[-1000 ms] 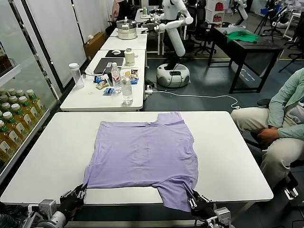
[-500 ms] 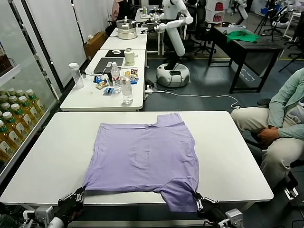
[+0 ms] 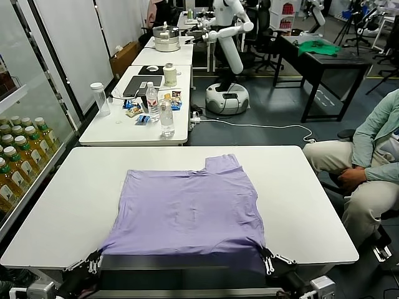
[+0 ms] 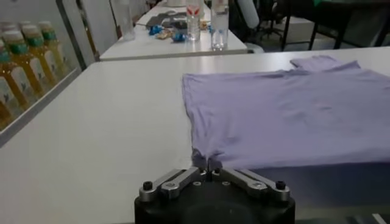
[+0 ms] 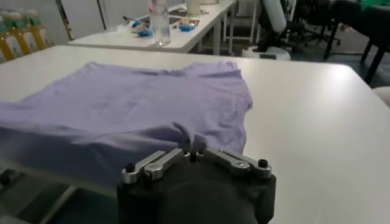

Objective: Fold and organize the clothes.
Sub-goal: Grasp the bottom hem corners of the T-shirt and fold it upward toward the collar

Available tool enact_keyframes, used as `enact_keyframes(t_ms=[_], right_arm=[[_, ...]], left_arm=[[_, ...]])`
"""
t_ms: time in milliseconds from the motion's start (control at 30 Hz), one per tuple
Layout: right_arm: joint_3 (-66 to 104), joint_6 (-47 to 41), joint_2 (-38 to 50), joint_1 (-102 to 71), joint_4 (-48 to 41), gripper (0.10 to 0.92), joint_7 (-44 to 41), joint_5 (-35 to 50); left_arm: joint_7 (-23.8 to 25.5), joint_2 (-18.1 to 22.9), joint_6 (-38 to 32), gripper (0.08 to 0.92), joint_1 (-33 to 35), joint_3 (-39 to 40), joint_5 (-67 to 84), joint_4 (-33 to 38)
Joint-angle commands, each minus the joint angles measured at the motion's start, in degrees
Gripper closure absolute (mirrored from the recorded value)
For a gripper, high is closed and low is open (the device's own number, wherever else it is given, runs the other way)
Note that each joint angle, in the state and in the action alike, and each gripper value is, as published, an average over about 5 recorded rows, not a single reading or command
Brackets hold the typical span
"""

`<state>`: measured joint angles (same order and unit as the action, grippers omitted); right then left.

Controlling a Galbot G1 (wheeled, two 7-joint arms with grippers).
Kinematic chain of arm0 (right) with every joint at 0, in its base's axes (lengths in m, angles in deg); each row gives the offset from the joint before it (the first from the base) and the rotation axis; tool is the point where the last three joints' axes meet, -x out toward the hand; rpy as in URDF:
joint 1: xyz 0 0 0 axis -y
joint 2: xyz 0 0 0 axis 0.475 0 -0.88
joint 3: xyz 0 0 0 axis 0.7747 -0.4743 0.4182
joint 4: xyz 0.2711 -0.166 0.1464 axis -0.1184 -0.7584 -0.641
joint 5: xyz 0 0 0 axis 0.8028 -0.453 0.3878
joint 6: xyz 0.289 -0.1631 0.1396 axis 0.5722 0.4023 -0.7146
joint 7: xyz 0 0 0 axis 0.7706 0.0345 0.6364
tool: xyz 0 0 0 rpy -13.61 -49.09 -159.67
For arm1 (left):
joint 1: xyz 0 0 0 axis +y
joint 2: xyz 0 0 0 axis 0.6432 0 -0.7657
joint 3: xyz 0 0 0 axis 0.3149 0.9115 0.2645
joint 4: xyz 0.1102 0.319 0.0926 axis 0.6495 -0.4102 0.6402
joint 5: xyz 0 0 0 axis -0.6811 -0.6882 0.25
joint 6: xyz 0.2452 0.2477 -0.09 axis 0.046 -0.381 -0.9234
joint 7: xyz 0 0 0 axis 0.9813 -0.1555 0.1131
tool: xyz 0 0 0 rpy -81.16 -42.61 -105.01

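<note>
The left gripper, a black two-fingered clamp with silver screws, sits just past the near edge of the table at the near left and is clamped tight on the near-left corner of the lavender short-sleeved T-shirt of thin soft fabric; in its own wrist view the fingers meet on a small pinch of cloth. The right gripper, its twin, is at the near right, likewise closed on the shirt's near-right corner, with the fabric puckered where the fingertips bite it. Between the two grips the near hem is drawn into a straight taut line that hangs slightly beyond the table's near edge, casting a dark shadow beneath it. The rest of the shirt lies flat in the middle of the white rectangular table, one sleeve (the far-right one) poking out towards the far edge. Farther off stands a second white table carrying clear plastic water bottles, a laptop and small packets. At the left, shelves behind glass hold yellow-filled drink bottles. At the right a seated person in a pale green top and beige trousers is near the table's right end.
</note>
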<state>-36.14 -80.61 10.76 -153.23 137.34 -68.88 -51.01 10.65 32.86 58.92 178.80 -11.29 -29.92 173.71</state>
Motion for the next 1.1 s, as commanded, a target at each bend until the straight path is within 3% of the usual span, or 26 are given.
enact_keyframes(t_ms=[33,367,1100], right_arm=[[-2.72,-0.73,-0.41,8.89,-2.98,0.912,0.11,0.23],[-7.66,-1.62,-2.51,17.54,-10.02,0.912,0.64,0.02],[-12.89,-4.59,-4.51,27.84,-20.29,0.912,1.71,1.00]], left_arm=[[2.66,-0.80,0.07,0.911,-9.38,0.13,2.13,-4.30],[6.70,-0.70,0.55,0.911,-17.57,2.95,2.16,-14.55],[12.34,-0.86,2.02,0.911,-27.30,7.57,1.33,-25.60]])
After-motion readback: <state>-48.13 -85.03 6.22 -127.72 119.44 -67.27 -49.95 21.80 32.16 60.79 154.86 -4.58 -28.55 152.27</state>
